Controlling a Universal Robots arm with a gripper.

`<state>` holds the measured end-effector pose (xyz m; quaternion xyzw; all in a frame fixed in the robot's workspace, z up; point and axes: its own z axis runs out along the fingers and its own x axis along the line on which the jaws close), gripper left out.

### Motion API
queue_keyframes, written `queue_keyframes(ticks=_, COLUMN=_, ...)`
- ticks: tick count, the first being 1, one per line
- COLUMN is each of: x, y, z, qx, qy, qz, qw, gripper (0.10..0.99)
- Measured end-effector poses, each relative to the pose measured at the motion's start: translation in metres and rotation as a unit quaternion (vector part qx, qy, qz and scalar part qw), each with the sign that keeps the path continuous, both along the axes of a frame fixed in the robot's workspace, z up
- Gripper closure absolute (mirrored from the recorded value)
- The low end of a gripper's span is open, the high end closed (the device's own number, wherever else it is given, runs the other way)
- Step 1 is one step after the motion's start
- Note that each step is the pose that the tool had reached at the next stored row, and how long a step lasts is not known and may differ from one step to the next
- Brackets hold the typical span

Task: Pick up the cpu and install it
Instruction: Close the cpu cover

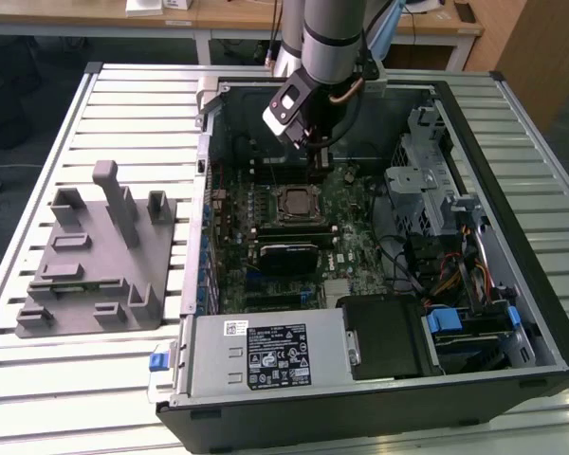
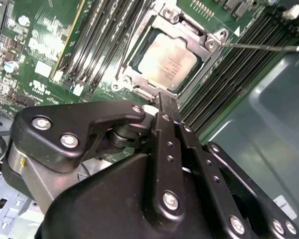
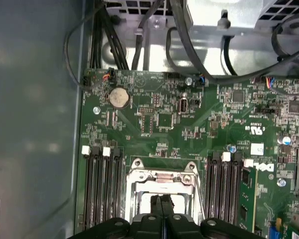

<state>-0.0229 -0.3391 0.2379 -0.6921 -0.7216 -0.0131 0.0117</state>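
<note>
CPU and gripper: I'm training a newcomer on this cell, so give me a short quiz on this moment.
1. True or false: the cpu sits in the socket.
2. The grey plastic tray lies: A) inside the computer case; B) on the slatted table, to the exterior view's left of the case; C) atop the case.
3. Fill in: the gripper is ___ (open/shut).
Key: 1 true; 2 B; 3 shut.

I log, by surface:
- cpu [image 2: 167,62]: pale metal top, satin finish.
- Socket frame [image 2: 212,42]: bright bare metal.
- Motherboard [image 3: 189,129]: glossy green lacquer.
- Gripper [image 2: 165,99]: matt black, with shiny screw heads.
- Tray [image 1: 95,261], at nine o'clock of the dark case [image 1: 360,417] in the exterior view: matt grey plastic.
- Table [image 1: 123,104]: ribbed pale metal.
</note>
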Motion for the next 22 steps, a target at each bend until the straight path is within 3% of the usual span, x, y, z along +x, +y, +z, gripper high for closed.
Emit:
queue_keyframes(ticks=13, x=-0.0272, y=-0.0009, z=-0.0089, qx=0.0001, qy=-0.0001, qz=0.000, qw=1.0000, gripper=0.973)
queue_keyframes(ticks=22, x=-0.0363, y=-0.0016, z=-0.0200, qx=0.0000, qy=0.0000, qz=0.000, qw=1.0000, gripper=0.973)
